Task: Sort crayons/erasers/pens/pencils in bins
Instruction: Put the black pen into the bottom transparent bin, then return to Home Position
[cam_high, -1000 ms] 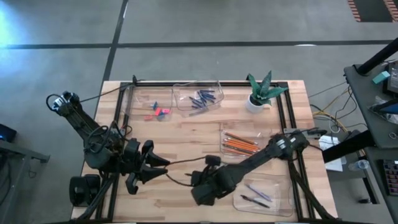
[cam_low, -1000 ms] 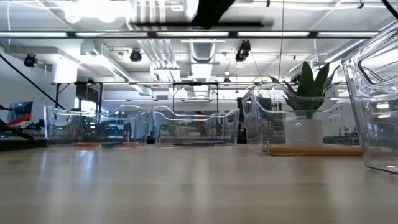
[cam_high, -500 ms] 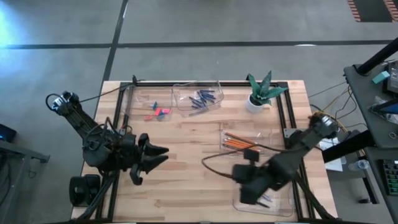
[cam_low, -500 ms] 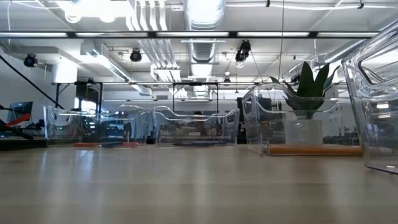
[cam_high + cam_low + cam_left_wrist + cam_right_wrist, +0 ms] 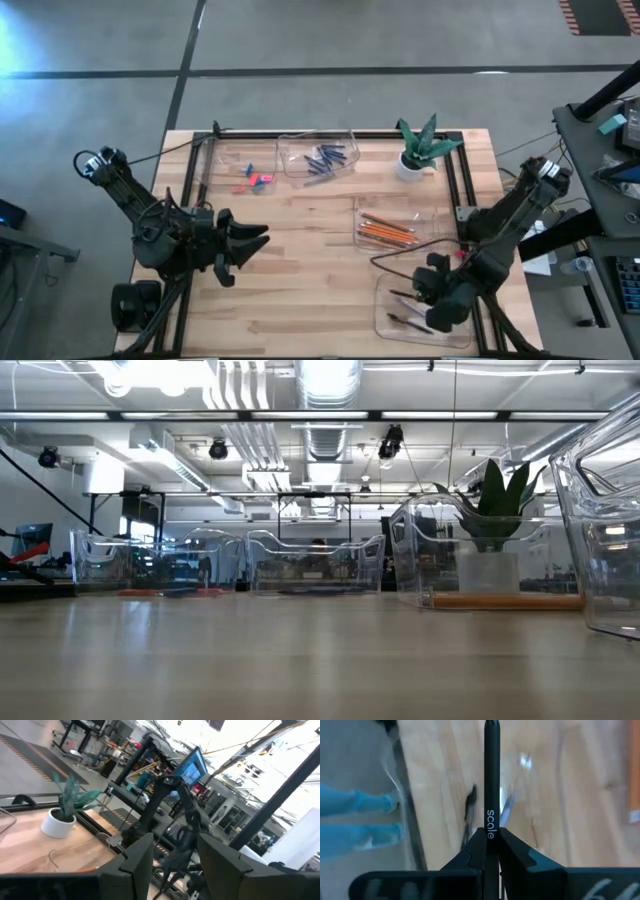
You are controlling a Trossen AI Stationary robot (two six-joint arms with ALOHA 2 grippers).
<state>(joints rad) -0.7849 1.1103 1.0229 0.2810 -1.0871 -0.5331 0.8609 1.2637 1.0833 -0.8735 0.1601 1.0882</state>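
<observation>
My right gripper (image 5: 428, 292) is shut on a black pen (image 5: 491, 775) above the near-right bin (image 5: 385, 325), where a few dark pens (image 5: 408, 320) lie. Orange pencils (image 5: 385, 232) lie in the bin (image 5: 432, 240) beyond it. Blue crayons (image 5: 328, 158) fill the far middle bin (image 5: 290, 142), and pink erasers (image 5: 258, 180) sit in the far-left bin (image 5: 225, 160). My left gripper (image 5: 262, 240) hangs open over the table's left side, holding nothing; its wrist view shows the two fingers (image 5: 137, 862) apart. My right gripper pinches the black pen between its two fingers, by the shaft at its printed lettering (image 5: 490, 822). The pen runs along the fingers and sticks out well past their tips. The fingers slant down from the table's right. The pen hangs clear above the bin.
A potted plant (image 5: 418, 150) stands at the far right. Black frame rails (image 5: 195, 180) run along the table's left and right sides. A dark cable (image 5: 395, 255) loops from the right arm over the boards. Bare wood (image 5: 300, 290) lies in the near middle.
My right gripper has swept from the table's near middle toward the right edge, carrying the pen, and now hangs over the near-right bin. My left gripper has swung its fingers a little toward the far edge while staying in place.
</observation>
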